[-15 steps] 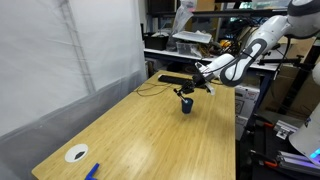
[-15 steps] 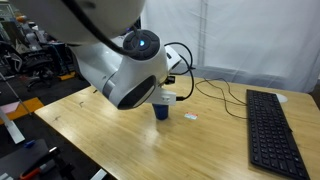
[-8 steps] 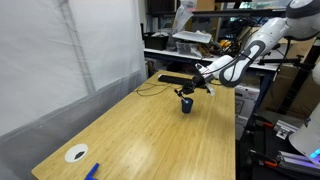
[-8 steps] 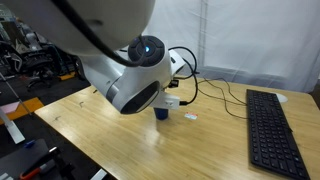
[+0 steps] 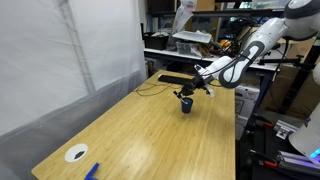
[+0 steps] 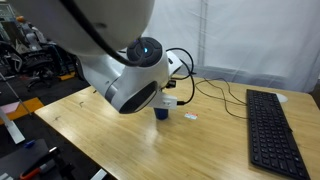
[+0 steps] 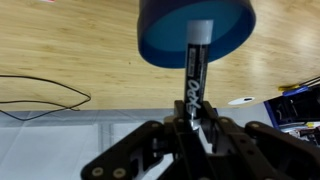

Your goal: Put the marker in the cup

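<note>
In the wrist view my gripper (image 7: 187,128) is shut on the marker (image 7: 195,70), a black stick with white lettering and a white tip. Its tip points into the open mouth of the dark blue cup (image 7: 196,30), which fills the top of that view. In both exterior views the cup (image 5: 186,105) (image 6: 161,112) stands on the wooden table, with the gripper (image 5: 187,91) just above it. The arm's bulk hides most of the cup and the marker in an exterior view.
A black keyboard (image 6: 272,130) lies on the table. Black cables (image 6: 215,90) (image 7: 40,95) run behind the cup. A white cable grommet (image 5: 76,153) and a flat blue object (image 5: 92,171) lie at the table's near end. Equipment shelves (image 5: 190,40) stand behind.
The arm shifted slightly over the cup between one second ago and half a second ago. Since then nothing has visibly moved.
</note>
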Controlling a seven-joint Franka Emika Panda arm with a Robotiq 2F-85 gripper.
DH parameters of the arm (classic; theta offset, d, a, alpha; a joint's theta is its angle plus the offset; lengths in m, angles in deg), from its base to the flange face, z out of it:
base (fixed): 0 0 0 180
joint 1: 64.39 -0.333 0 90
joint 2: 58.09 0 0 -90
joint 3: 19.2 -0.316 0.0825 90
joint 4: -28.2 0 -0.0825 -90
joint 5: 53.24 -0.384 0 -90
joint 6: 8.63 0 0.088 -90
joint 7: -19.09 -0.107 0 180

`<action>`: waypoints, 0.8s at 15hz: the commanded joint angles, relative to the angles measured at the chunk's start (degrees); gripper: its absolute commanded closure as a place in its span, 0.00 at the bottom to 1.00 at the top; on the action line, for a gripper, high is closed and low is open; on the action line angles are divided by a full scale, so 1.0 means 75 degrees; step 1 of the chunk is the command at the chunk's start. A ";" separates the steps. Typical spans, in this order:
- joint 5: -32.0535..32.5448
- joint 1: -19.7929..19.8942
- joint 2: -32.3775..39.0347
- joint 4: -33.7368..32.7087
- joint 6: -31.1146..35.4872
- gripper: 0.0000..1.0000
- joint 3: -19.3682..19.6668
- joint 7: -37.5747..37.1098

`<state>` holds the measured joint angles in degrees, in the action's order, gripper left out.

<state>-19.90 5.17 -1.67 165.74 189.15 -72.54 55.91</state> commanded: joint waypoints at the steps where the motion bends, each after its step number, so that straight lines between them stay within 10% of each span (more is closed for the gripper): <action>1: -0.0157 -0.0072 -0.0090 0.0013 0.0069 0.55 0.0009 0.0082; 9: -0.0225 -0.0012 -0.0257 0.0000 0.0008 0.02 -0.0122 0.0068; 12: -0.0454 -0.0172 -0.0634 0.0109 0.0010 0.00 -0.0150 -0.0184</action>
<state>-20.33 5.01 -2.46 165.28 189.18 -73.25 55.78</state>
